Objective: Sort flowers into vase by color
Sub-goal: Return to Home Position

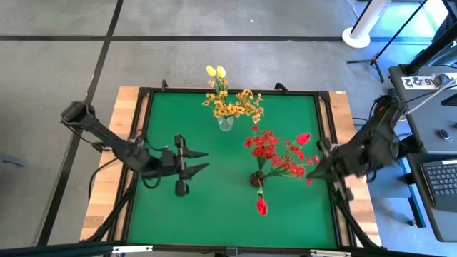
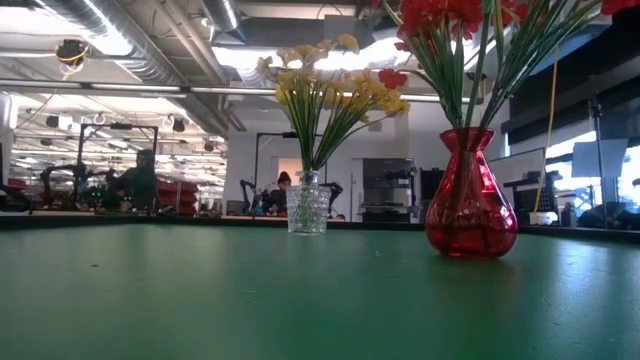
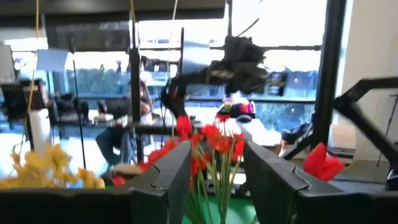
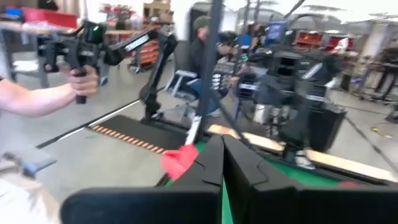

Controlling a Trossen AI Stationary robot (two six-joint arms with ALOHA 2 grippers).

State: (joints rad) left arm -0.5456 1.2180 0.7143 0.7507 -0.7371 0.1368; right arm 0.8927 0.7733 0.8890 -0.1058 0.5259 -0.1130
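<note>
A clear glass vase (image 1: pixel 225 123) at the far middle of the green table holds yellow flowers (image 1: pixel 232 103), also seen in the low view (image 2: pixel 330 85). A red vase (image 2: pixel 471 195) stands nearer, right of centre, with red flowers (image 1: pixel 275 151) fanning toward the right. One red tulip (image 1: pixel 261 206) shows on its near side. My left gripper (image 1: pixel 208 159) hovers open left of the red vase, pointing level at it. The red blooms (image 3: pixel 214 140) show beyond its fingers. My right gripper (image 1: pixel 312 173) is shut with nothing in it, beside the outermost red blooms at the right edge.
A black frame (image 1: pixel 143 143) rims the green mat on the wooden table. A laptop (image 1: pixel 441 180) sits on a stand off the right side. People sit in the room beyond (image 2: pixel 135 180). A person's hand holding a handle (image 4: pixel 78 71) shows in the right wrist view.
</note>
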